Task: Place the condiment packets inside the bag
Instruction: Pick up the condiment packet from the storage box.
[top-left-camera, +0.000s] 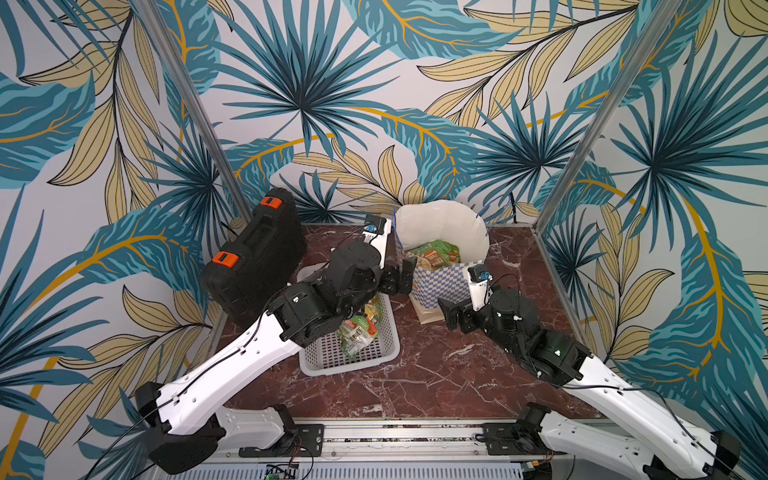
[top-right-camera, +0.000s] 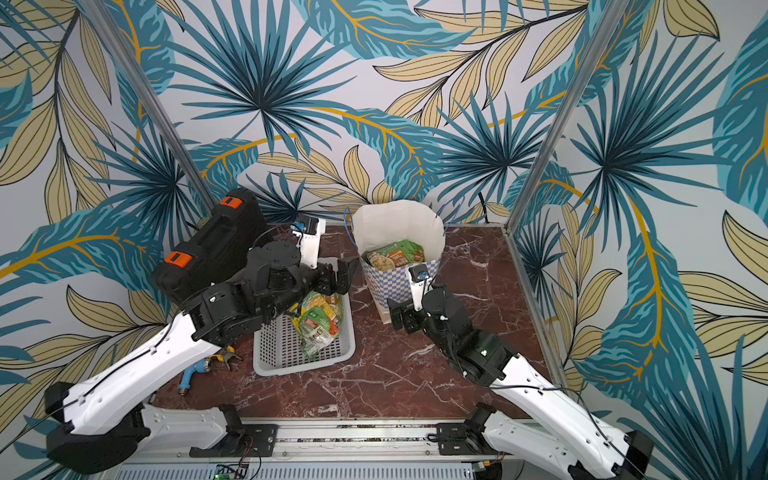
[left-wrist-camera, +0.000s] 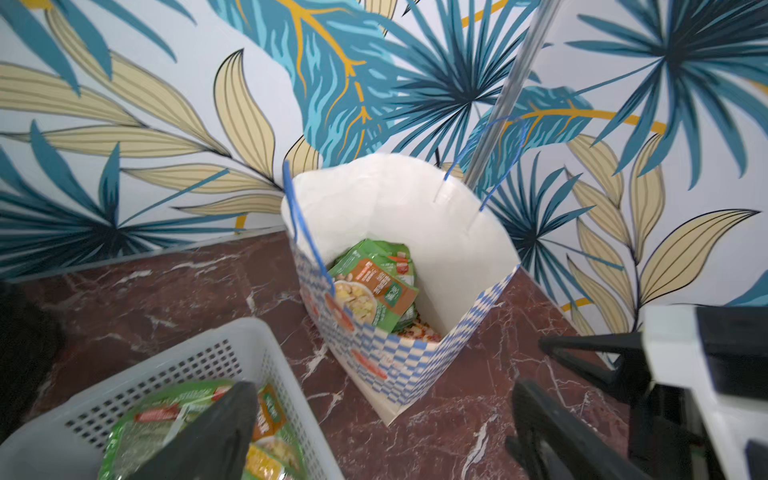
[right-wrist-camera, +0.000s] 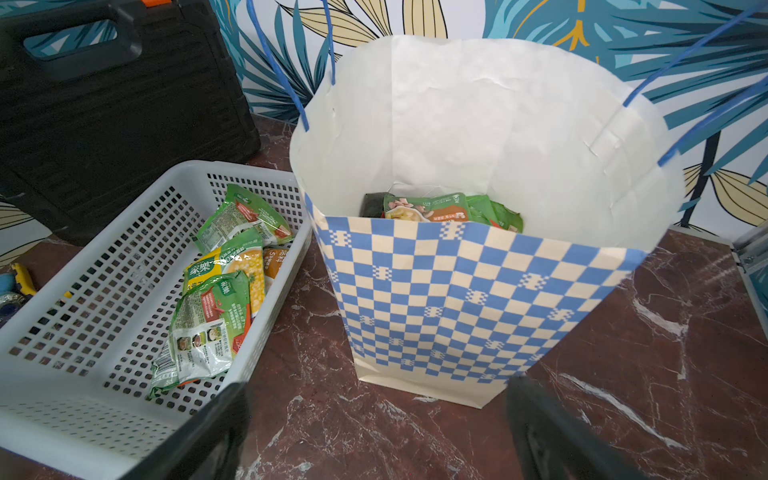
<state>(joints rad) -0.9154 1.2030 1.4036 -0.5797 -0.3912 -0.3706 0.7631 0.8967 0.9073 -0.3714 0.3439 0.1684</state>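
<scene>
Marble table (top-left-camera: 415, 374) carries a black case (top-left-camera: 257, 253) at the back left, a checkered paper bag (top-left-camera: 436, 286) standing upright toward the back, and a white basket (top-left-camera: 349, 368) just beside it. Over the basket's far end, next to the bag, the left gripper (top-left-camera: 400, 276) hangs with jaws spread wide and nothing between them. Facing the bag's near side, the right gripper (top-left-camera: 455, 318) is likewise wide apart and empty. Several condiment packets (left-wrist-camera: 374, 291) lie at the bottom of the bag; more packets (right-wrist-camera: 220, 291) lie in the basket.

even bright light, soft shadows, wrist-view foregrounds blurred.
</scene>
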